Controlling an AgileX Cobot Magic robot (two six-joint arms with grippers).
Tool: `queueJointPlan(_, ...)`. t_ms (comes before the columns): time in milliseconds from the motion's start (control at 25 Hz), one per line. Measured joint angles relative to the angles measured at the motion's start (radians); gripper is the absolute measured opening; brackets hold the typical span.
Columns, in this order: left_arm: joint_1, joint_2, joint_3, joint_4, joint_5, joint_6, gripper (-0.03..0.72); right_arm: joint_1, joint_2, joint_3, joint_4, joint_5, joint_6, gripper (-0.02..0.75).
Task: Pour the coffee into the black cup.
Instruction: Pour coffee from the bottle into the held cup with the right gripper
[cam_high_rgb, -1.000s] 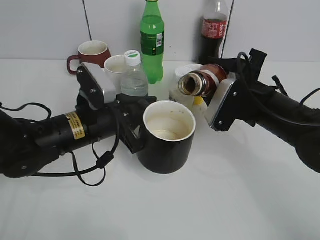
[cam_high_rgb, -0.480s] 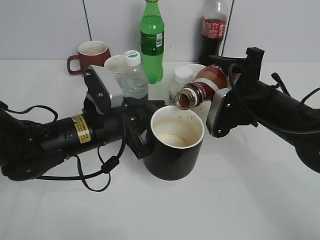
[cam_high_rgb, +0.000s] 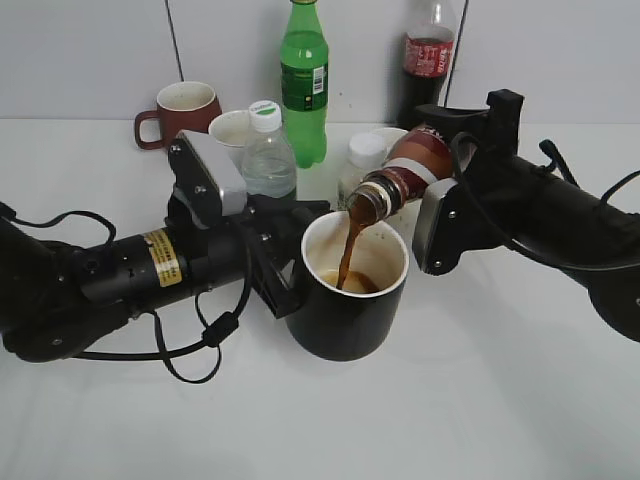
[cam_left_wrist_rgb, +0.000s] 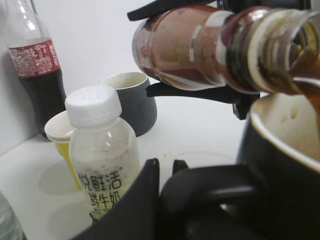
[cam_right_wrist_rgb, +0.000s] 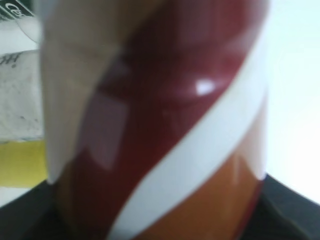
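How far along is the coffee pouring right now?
Done: the left gripper has the black cup in place, and the right gripper has tipped the coffee bottle over its rim. In hand: a brown stream is falling into the cup. Left: finishing the pour and righting the bottle.

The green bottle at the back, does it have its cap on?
Yes, the green bottle stands upright with a green cap on its neck.

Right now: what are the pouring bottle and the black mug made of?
Small curvy brown coffee bottle: likely clear plastic, glossy; the see-through neck shows the liquid, the printed label glints. Glossy black mug: probably glazed ceramic; thick rim, whitish inside, soft reflections.
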Motion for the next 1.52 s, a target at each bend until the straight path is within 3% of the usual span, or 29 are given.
queueJointPlan(560,0.0,0.0,0.0,0.0,0.001,0.0,0.047,0.0,0.0,0.0,0.002,-0.001,0.012,0.505)
queueJointPlan(1080,0.001,-0.013,0.002,-0.005,0.006,0.0,0.047,0.0,0.0,0.015,0.015,-0.001,0.591,0.505)
queueJointPlan(1320,0.032,-0.088,0.059,-0.149,0.001,0.0,0.047,0.001,-0.001,0.095,0.204,-0.001,0.902,0.505)
queueJointPlan(1520,0.118,-0.127,0.137,-0.303,-0.002,0.0,0.047,0.001,0.005,0.152,0.38,-0.001,1.15,0.505)
